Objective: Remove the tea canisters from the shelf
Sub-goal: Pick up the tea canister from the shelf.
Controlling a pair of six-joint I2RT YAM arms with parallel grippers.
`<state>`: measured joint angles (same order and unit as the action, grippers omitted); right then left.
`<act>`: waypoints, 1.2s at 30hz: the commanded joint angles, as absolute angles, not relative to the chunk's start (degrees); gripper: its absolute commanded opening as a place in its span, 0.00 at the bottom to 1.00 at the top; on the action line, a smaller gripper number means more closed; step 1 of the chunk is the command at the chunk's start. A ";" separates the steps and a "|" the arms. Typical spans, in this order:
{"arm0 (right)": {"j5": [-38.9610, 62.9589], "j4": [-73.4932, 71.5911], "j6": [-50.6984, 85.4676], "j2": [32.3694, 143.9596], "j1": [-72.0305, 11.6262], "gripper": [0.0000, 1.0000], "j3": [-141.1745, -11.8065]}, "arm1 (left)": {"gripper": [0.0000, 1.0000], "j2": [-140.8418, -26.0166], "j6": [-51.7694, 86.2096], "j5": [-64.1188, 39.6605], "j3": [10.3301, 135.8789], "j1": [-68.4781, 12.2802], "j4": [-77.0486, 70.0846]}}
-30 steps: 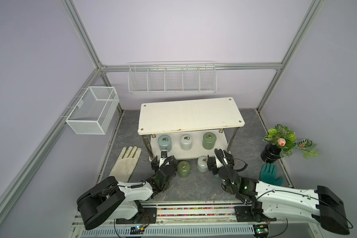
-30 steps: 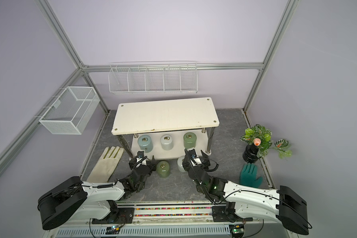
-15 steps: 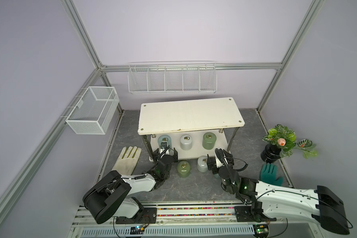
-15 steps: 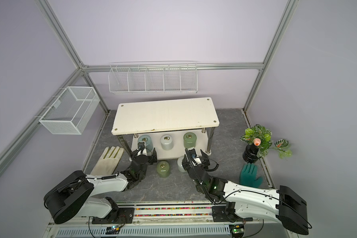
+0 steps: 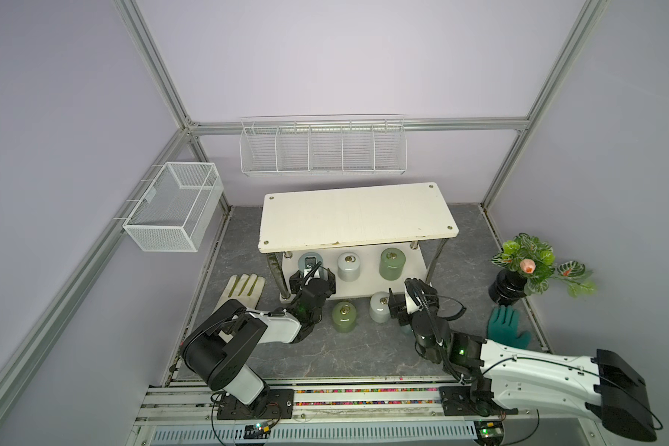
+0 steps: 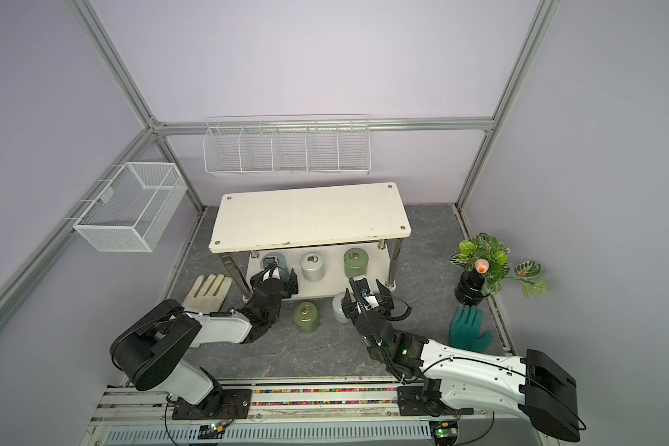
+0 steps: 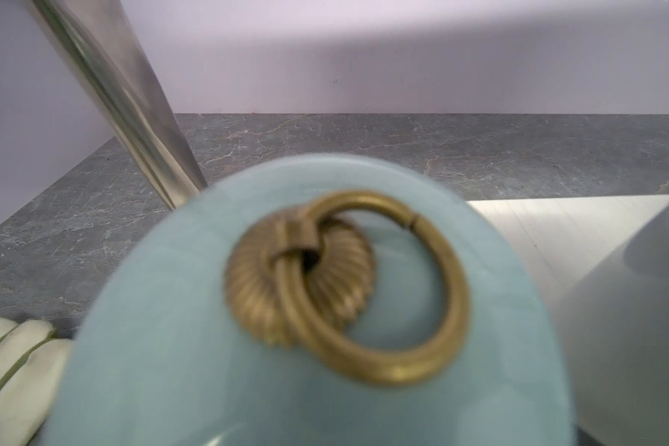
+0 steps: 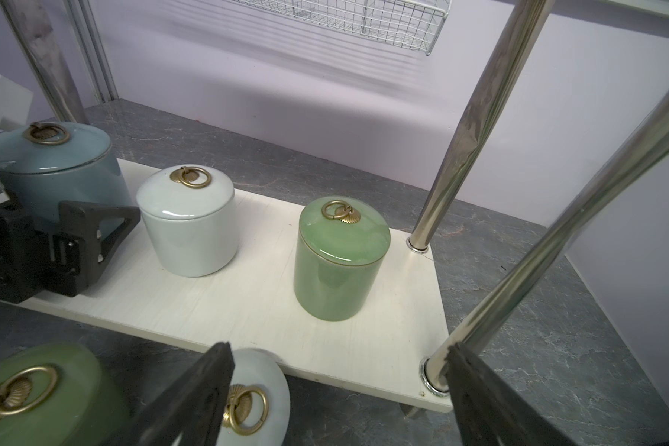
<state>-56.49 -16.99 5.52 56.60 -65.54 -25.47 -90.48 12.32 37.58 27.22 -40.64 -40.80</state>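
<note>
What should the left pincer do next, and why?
Probably close on the pale blue canister: the left pincer stands open, jaws on either side of it, and the canister sits on the lower board of the shelf.

My left arm (image 5: 275,328) and right arm (image 5: 526,367): white shells, black joints, looped black cables; left tool (image 5: 313,273), right tool (image 5: 407,292) black.

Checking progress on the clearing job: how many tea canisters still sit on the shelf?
3, all on the lower tier: pale blue canister at the left gripper, white canister mid-board, green canister at the far end. Nothing shows behind them, though the spot behind the blue one is hidden.
</note>
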 commanded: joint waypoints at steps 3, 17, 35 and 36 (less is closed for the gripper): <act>-55.36 -19.16 4.81 57.47 -64.79 0.89 -24.93 | 1.00 -91.56 12.07 37.07 29.22 -38.60 -42.97; -54.62 -18.62 5.16 57.72 -63.56 0.89 -25.00 | 0.91 -94.47 13.31 36.30 31.20 -37.19 -42.91; -53.84 -19.34 5.88 58.89 -62.93 0.89 -24.79 | 0.74 -92.21 13.53 36.73 27.99 -37.27 -44.44; -53.84 -19.42 5.85 59.02 -62.86 0.89 -24.79 | 0.74 -91.47 13.49 36.83 27.49 -37.27 -44.56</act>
<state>-54.11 -17.47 5.56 58.57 -63.35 -25.47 -93.41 12.99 36.10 28.93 -37.52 -43.09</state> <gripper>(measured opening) 0.889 0.841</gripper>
